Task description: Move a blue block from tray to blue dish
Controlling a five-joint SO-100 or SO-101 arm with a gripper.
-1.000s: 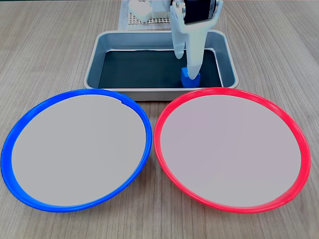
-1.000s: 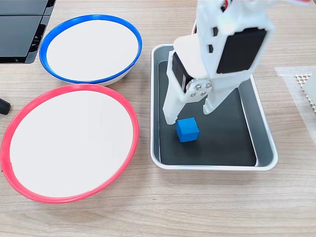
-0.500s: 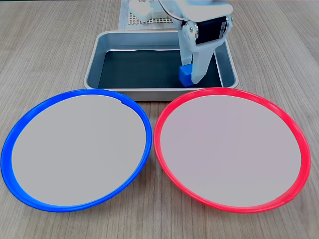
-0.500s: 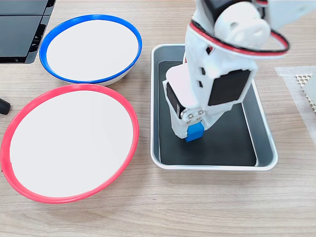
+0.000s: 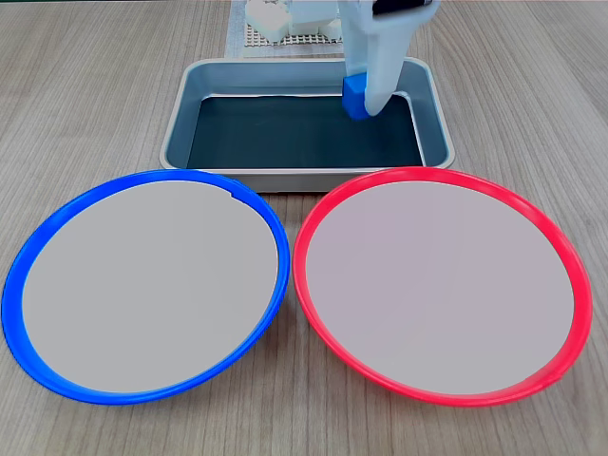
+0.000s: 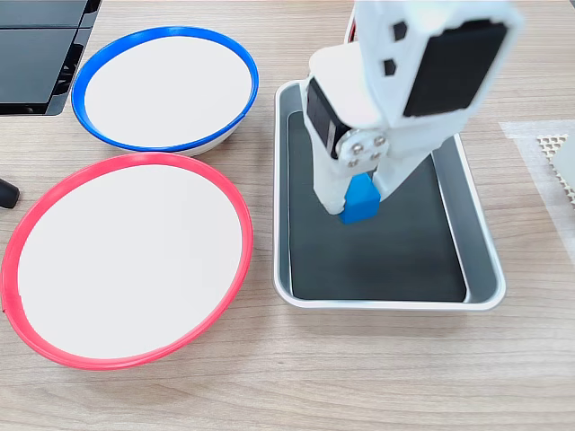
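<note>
Bright blue, one small cube: the blue block point(image 5: 354, 98) point(image 6: 362, 199), pinched between the two white fingers of the gripper point(image 5: 361, 103) point(image 6: 353, 208) and lifted clear of the dark floor of the tray point(image 5: 302, 174) point(image 6: 281, 193). Claw clenched on the cube, pointing steeply down above the tray, toward its right end in a fixed view point(image 5: 361, 103). One tray, silver-grey metal with rounded corners and a raised rim, lying on the wooden table point(image 5: 95, 85) point(image 6: 359, 377).

Two round plates, counted: one blue dish point(image 5: 275, 247) point(image 6: 85, 76) with pale centre, one red-rimmed plate point(image 5: 299, 256) point(image 6: 238, 206) of the same shape. In a fixed view point(image 5: 275, 247), blue at near left, red at near right, rims nearly meeting, tray lying far behind both. In a fixed view point(image 6: 85, 76), blue at far left, red at near left, tray to the right of both. Both plates bare.

One white arm with a black servo block point(image 6: 449, 67), rising above the tray. One pale perforated mat point(image 5: 285, 36) point(image 6: 548, 148) past the tray. One dark flat object point(image 6: 40, 54) at the far-left corner, beside the blue dish.
</note>
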